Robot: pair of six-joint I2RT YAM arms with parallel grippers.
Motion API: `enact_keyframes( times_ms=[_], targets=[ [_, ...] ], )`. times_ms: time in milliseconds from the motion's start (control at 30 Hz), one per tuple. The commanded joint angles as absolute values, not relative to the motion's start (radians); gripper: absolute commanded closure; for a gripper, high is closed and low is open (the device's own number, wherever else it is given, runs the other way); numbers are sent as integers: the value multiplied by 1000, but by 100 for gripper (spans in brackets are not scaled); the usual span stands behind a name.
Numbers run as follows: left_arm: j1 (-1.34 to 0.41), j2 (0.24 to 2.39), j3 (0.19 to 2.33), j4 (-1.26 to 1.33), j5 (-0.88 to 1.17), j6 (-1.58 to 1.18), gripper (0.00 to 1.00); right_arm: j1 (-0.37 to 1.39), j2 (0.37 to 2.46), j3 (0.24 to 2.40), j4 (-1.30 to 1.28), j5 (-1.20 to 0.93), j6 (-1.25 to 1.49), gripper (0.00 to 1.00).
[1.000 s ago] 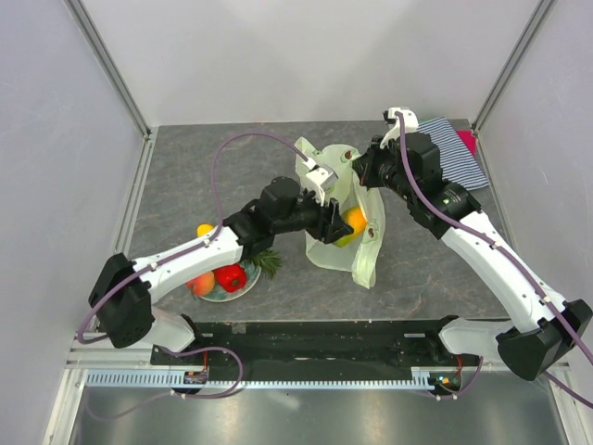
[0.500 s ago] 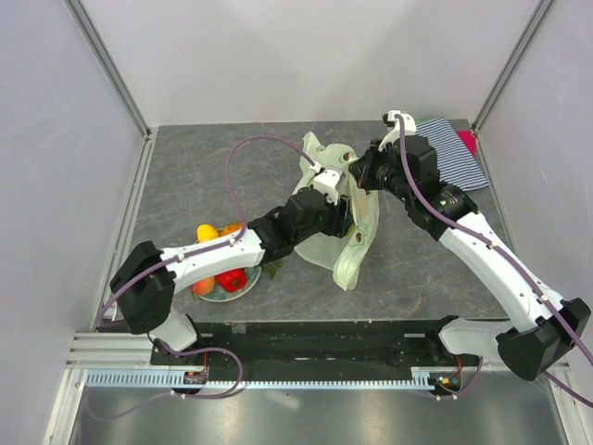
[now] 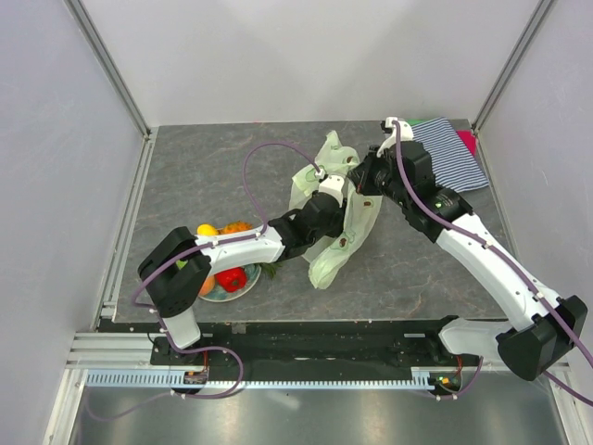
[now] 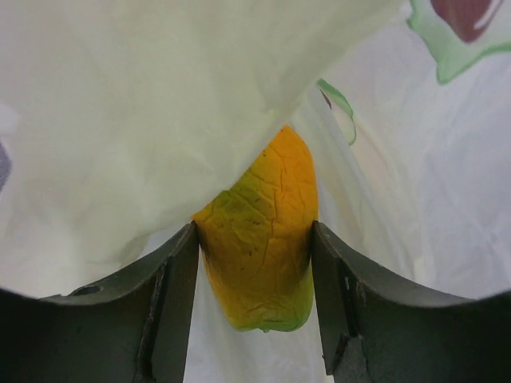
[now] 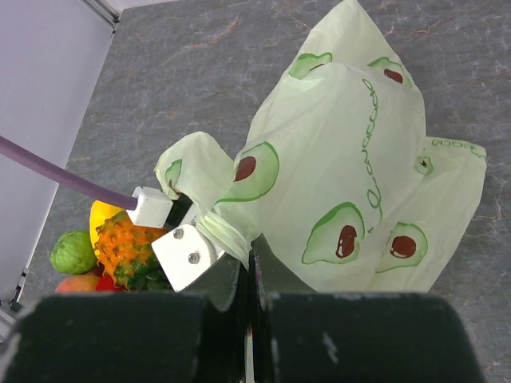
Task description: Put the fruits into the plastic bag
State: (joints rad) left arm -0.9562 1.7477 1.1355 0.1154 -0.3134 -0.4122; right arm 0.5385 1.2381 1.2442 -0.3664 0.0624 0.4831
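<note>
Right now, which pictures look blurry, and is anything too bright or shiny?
Left wrist view: the mango is sharp, but the bag so close to the lens looks washed out and soft, and the dark fingers are blurry. Right wrist view: the right gripper is a dark, fuzzy block, while the bag's prints are crisp. Top view: even light, faint shadows, no glare.

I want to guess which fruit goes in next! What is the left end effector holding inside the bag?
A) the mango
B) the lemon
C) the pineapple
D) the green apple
A: the left wrist view shows the orange-green mango pinched between the two fingers of the left end effector, with the pale green plastic bag all around it.
</note>
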Motion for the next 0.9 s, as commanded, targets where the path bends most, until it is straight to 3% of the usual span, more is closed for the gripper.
enact_keyframes(
  times_ms=[0, 167, 267, 567, 867],
  targets=[
    [-959, 1749, 1163, 181, -328, -451, 51, 537, 1226, 1232, -333, 83, 491, 100],
    [-960, 1735, 1141, 199, -299, -439, 25, 537, 1227, 1223, -333, 100, 488, 100],
    [-960, 1738, 1141, 199, -282, -419, 19, 535, 1227, 1221, -334, 104, 486, 100],
    [-960, 1714, 1109, 224, -255, -396, 14, 535, 1226, 1218, -337, 117, 486, 100],
    [-960, 1545, 921, 368, -126, -235, 13, 537, 1239, 1209, -345, 172, 474, 100]
  ],
)
